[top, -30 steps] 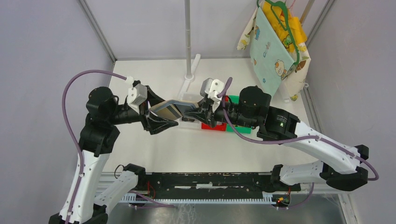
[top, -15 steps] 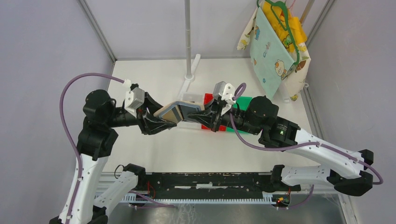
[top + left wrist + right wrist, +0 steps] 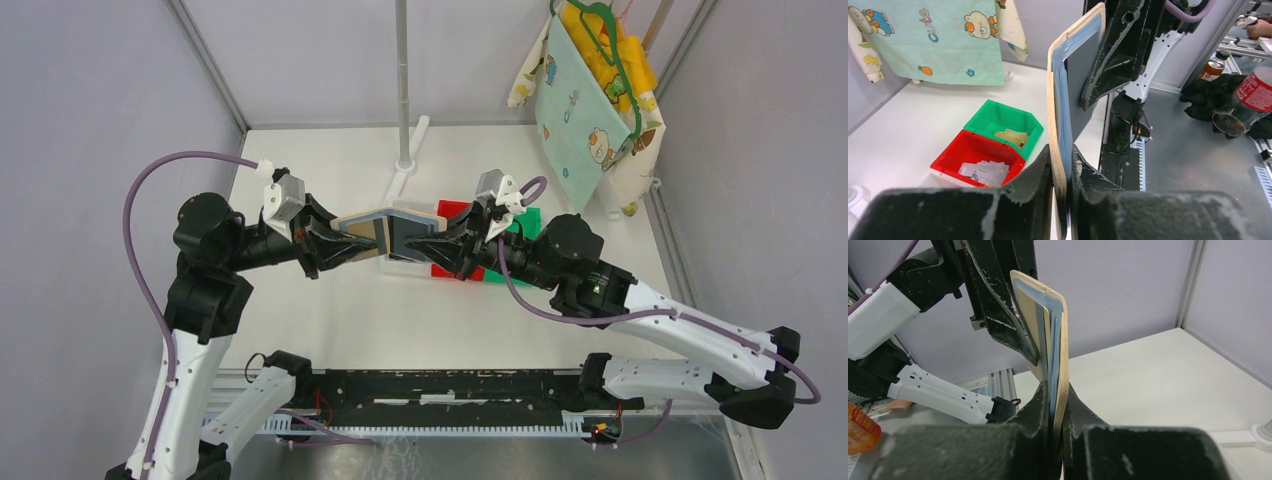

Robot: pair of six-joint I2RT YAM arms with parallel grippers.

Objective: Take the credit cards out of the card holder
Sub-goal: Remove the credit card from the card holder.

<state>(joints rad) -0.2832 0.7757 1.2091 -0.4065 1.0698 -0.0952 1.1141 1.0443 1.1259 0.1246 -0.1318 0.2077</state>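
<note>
The tan card holder (image 3: pixel 362 222) hangs in the air between both grippers, above the bins. My left gripper (image 3: pixel 362 238) is shut on its left end; in the left wrist view (image 3: pixel 1062 156) the jaws pinch the holder's tan edge (image 3: pixel 1050 105) and its pale blue lining. My right gripper (image 3: pixel 428 238) is shut on its right end; the right wrist view (image 3: pixel 1054 392) shows the holder (image 3: pixel 1063 335) edge-on with thin card edges (image 3: pixel 1046 332) inside. Gold cards (image 3: pixel 1011 136) lie in the green bin and pale grey cards (image 3: pixel 984 172) in the red bin.
A red bin (image 3: pixel 453 211), a green bin (image 3: pixel 527 220) and a white bin (image 3: pixel 402 264) stand under the holder. A metal pole (image 3: pixel 403 90) on a white base rises behind them. Printed cloths (image 3: pixel 580 110) hang at the back right.
Both grippers have kept the holder in about the same place. It has turned from tilted to nearly level, and the right wrist has drawn back to the right.
</note>
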